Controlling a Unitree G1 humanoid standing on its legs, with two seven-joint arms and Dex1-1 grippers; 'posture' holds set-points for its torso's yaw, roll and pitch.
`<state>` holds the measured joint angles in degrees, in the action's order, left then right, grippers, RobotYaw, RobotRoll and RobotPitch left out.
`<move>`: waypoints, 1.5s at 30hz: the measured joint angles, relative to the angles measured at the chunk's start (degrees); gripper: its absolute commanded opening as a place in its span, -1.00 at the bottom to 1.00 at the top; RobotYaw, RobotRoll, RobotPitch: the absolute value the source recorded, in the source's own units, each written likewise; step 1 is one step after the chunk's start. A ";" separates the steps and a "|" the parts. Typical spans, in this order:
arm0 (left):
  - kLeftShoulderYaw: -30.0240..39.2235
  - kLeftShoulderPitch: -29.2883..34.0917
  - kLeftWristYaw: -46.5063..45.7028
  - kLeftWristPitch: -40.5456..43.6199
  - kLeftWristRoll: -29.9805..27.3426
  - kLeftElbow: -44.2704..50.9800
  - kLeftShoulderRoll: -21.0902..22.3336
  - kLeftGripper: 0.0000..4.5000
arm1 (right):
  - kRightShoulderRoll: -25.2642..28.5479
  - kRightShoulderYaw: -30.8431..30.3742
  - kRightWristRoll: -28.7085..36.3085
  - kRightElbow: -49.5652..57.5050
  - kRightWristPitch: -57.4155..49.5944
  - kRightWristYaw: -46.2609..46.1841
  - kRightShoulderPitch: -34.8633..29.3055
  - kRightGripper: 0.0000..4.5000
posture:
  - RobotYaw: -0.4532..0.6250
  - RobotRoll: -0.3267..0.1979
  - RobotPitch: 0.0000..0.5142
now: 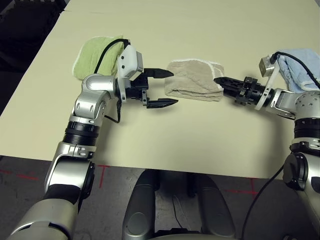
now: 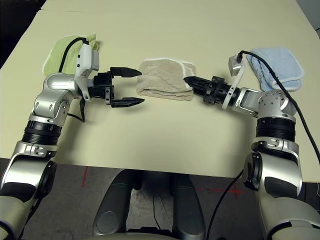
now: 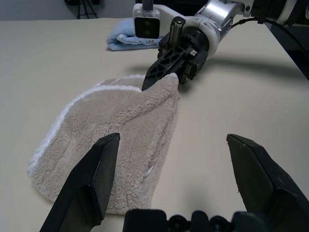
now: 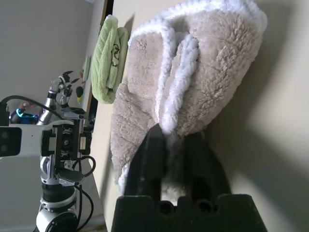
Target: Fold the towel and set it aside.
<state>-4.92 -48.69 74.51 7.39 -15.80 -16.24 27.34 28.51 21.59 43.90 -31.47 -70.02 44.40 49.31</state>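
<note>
Beige and plush, the towel [image 1: 192, 82] lies between your grippers, likely light and limp; your right gripper [image 1: 218, 83] pinches its edge, your left [image 1: 176, 88] gapes beside it, best closed on the thick near fold

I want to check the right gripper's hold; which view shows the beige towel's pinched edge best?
The right wrist view: the towel's white edging runs right between the right gripper's closed fingers. The left wrist view shows that corner raised at the gripper; both eye views show the towel from above, the gripper over its edge.
</note>
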 measured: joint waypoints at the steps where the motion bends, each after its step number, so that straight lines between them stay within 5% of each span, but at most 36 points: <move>1: 0.00 0.00 0.00 0.00 0.00 0.01 0.00 1.00 | 0.00 -0.08 -0.01 0.02 0.17 0.03 0.03 -0.99 | -0.05 0.25 0.34; 15: -0.11 0.06 0.01 0.07 0.00 0.01 0.01 1.00 | 0.29 0.26 -0.01 0.33 4.36 0.64 -0.98 -0.99 | -0.09 0.25 0.32; 29: -0.71 0.06 0.07 0.06 0.00 -0.16 0.00 1.00 | -0.05 9.25 4.06 2.29 12.62 -1.48 -2.40 -0.99 | -0.12 0.25 0.32; 45: -0.80 0.15 0.00 0.68 -0.13 -0.42 -0.30 1.00 | -0.15 18.09 2.28 -6.50 48.90 -6.20 4.34 -0.99 | -0.16 0.25 0.34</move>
<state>-5.72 -48.54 74.52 8.07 -15.94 -16.66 27.04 28.36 39.68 46.18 -37.97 -21.12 38.20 53.65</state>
